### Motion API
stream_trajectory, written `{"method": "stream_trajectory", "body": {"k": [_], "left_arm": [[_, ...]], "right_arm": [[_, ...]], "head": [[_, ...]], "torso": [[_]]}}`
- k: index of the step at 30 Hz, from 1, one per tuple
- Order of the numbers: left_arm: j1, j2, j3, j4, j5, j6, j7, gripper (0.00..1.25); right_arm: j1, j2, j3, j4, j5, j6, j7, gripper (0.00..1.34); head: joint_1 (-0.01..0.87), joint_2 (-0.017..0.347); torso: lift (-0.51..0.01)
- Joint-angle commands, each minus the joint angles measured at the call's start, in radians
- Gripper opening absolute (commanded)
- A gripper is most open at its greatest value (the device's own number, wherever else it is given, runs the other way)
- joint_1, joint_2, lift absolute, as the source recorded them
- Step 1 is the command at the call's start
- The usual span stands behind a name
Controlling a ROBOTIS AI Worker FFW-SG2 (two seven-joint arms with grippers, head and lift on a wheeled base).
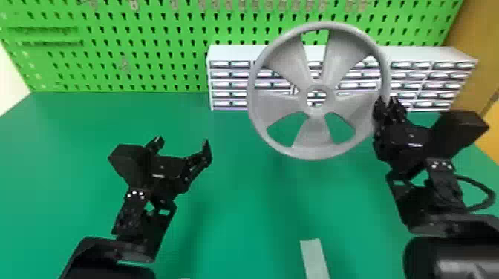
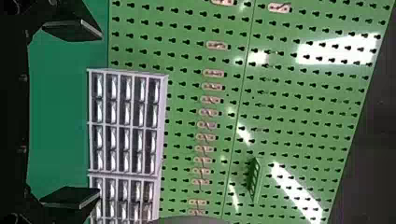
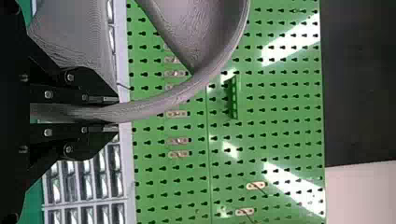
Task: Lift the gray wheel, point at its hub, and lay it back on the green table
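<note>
I can see the gray wheel (image 1: 315,134) upright, the right gripper (image 1: 387,102) with fingers clamped on its rim. Left of the wheel, the left gripper (image 1: 183,141) has its fingers wide apart

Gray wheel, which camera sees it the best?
The head view, because it shows nearly the whole wheel: rim, spokes and hub. The right wrist view shows part of the rim close up, held by the right gripper. The left wrist view has a gray curve at its edge, maybe the wheel.
</note>
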Motion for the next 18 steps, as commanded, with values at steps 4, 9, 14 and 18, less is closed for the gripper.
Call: {"method": "stream_trajectory", "body": {"k": [4, 9, 14, 18], "left_arm": [[0.038, -0.001, -0.018, -0.073, 0.002, 0.033, 0.0, 1.14], [0.063, 0.001, -0.035, -0.124, 0.008, 0.061, 0.0, 1.13], [0.082, 0.004, -0.027, -0.151, 0.022, 0.098, -0.049, 1.0], [0.093, 0.007, -0.028, -0.177, 0.033, 0.116, -0.084, 0.7]], "right_arm": [[0.011, -0.007, -0.004, 0.002, 0.016, -0.033, -0.006, 0.08], [0.012, -0.011, -0.01, 0.005, 0.024, -0.036, -0.014, 0.08], [0.011, -0.016, -0.009, 0.007, 0.032, -0.032, -0.025, 0.08], [0.008, -0.021, -0.01, 0.008, 0.033, -0.009, -0.028, 0.08]], "head": [[0.692, 0.048], [0.692, 0.048], [0.692, 0.048], [0.692, 0.048]], "torso": [[-0.093], [-0.093], [-0.093], [-0.093]]}}
